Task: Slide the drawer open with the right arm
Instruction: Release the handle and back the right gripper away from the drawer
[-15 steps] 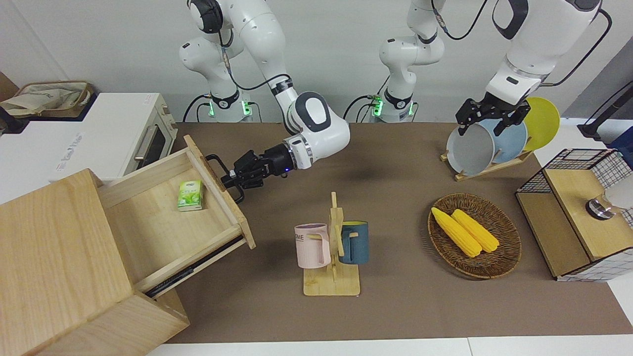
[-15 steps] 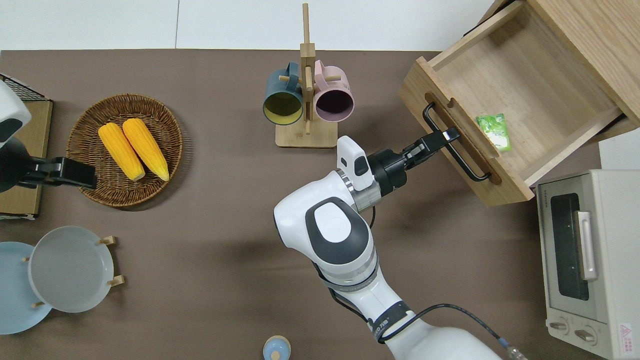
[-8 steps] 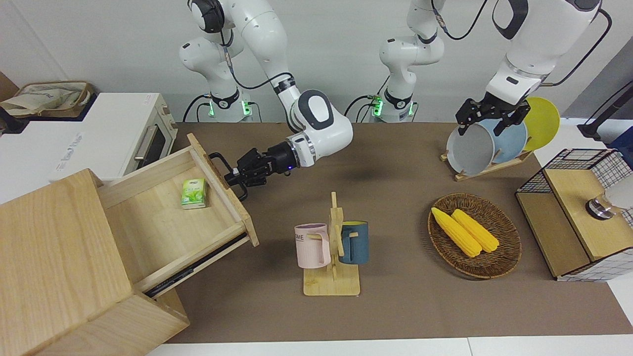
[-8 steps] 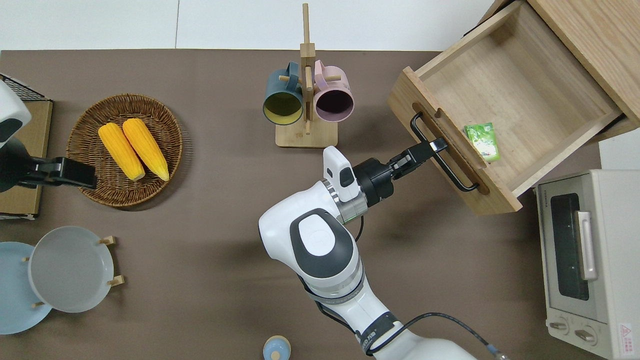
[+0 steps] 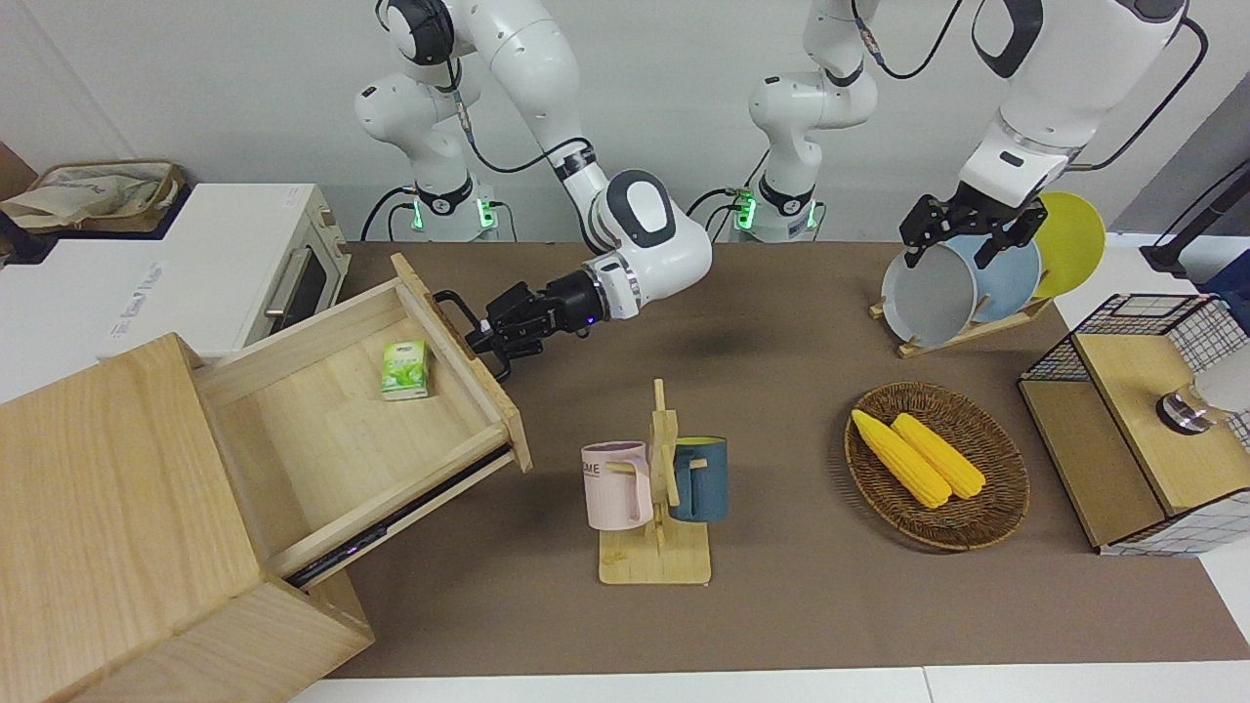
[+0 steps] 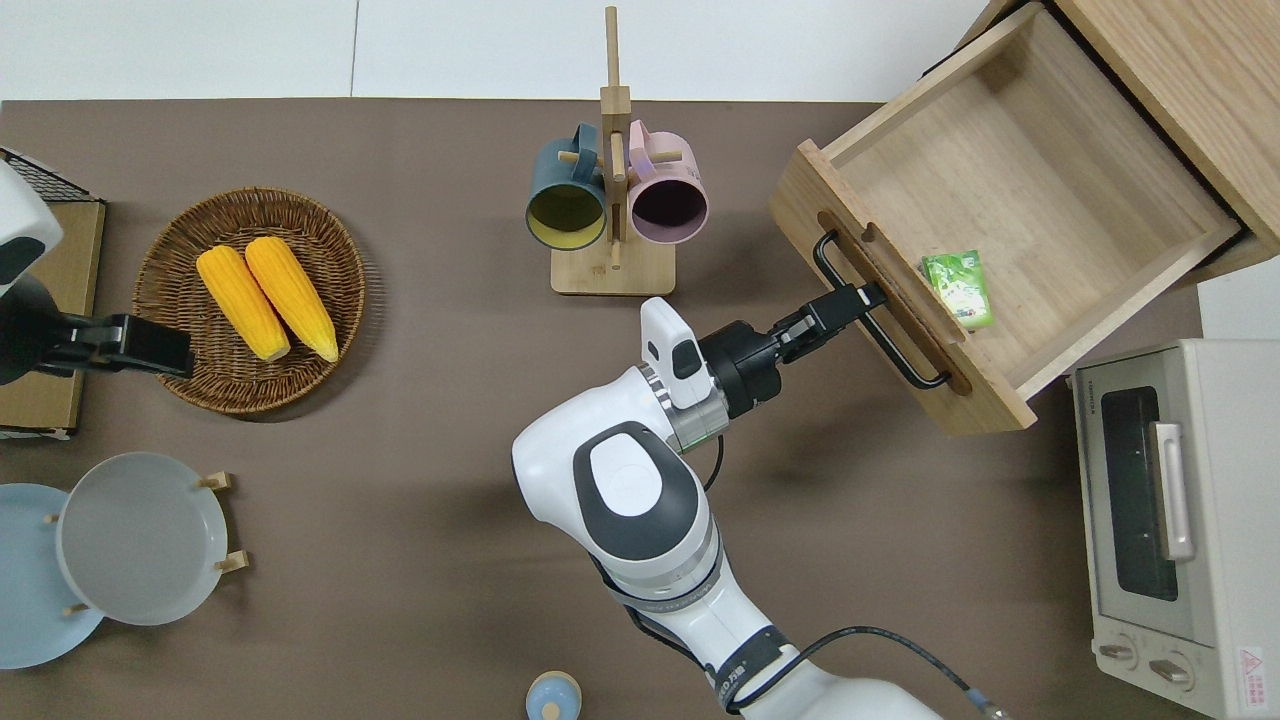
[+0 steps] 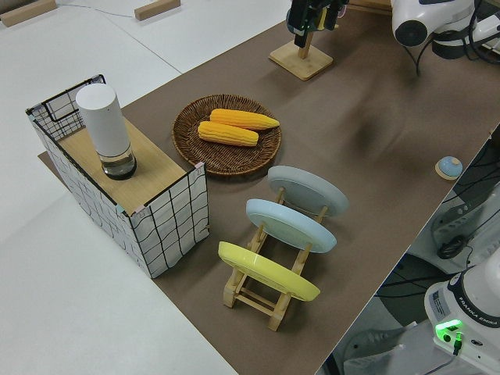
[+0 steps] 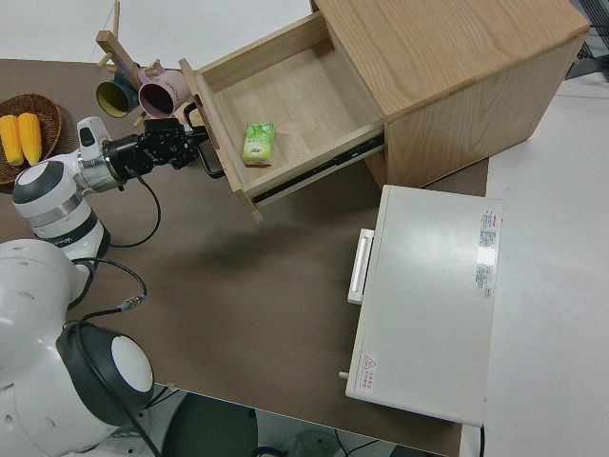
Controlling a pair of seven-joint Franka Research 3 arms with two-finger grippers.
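The light-wood drawer (image 5: 332,439) (image 6: 1030,180) (image 8: 295,95) stands pulled well out of its wooden cabinet (image 5: 107,508) (image 6: 1190,80) (image 8: 447,67), at the right arm's end of the table. A small green packet (image 5: 404,369) (image 6: 957,288) (image 8: 257,143) lies inside, against the front panel. My right gripper (image 5: 480,338) (image 6: 858,298) (image 8: 190,145) is shut on the black bar handle (image 5: 451,305) (image 6: 905,358), near the middle of the bar, with the arm stretched low over the table. The left arm is parked, its gripper (image 5: 952,239) open.
A mug rack (image 5: 659,488) (image 6: 612,200) with a pink and a blue mug stands close to the drawer's front corner. A white toaster oven (image 5: 225,264) (image 6: 1170,520) (image 8: 428,295) sits beside the cabinet. Corn basket (image 5: 1006,508) (image 6: 170,260), plate rack (image 7: 258,297) and mesh box (image 5: 1133,420) are at the left arm's end.
The right gripper has pulled the handle toward the left arm's end of the table. The drawer slid farther out, and the green packet rode along inside it.
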